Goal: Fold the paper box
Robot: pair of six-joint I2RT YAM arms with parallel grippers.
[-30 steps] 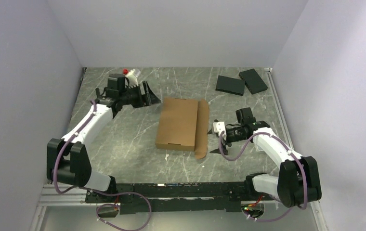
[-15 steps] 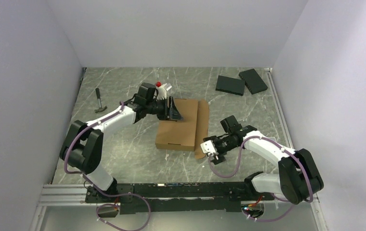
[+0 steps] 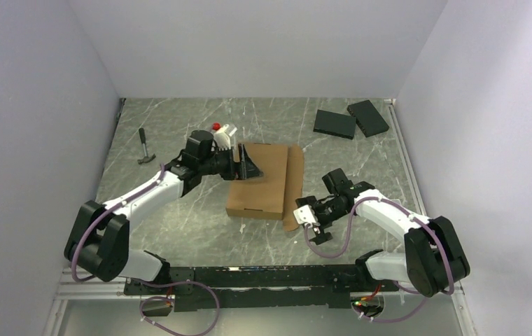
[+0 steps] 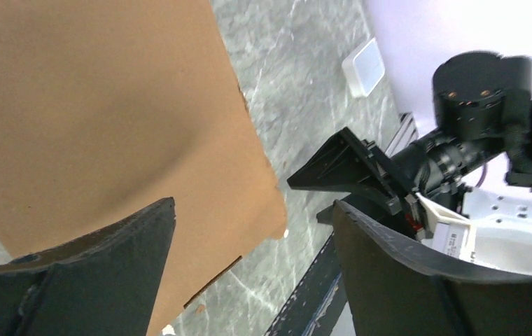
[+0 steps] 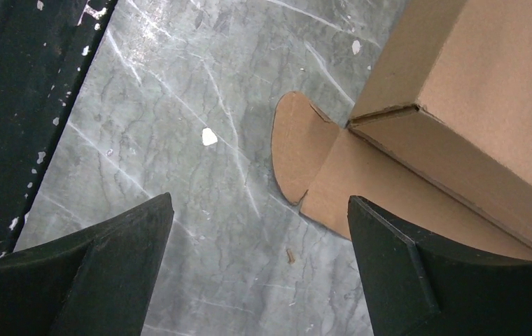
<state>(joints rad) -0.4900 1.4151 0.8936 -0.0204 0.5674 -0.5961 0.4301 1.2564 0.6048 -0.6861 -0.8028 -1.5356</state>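
The box (image 3: 260, 180) lies mid-way across the worktop (image 3: 179, 203), long axis running near to far, its loose flap (image 3: 294, 185) flat on the right. The right end effector (image 3: 305, 218), wide open and empty, sits just beside the flap's near end. The left end effector (image 3: 246, 166), also open and empty, hovers over the far-left corner.

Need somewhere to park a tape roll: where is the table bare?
Bare: near strip between box and front rail; far strip between box and back wall. Crowded: beside the box, where left gripper and right gripper hover.
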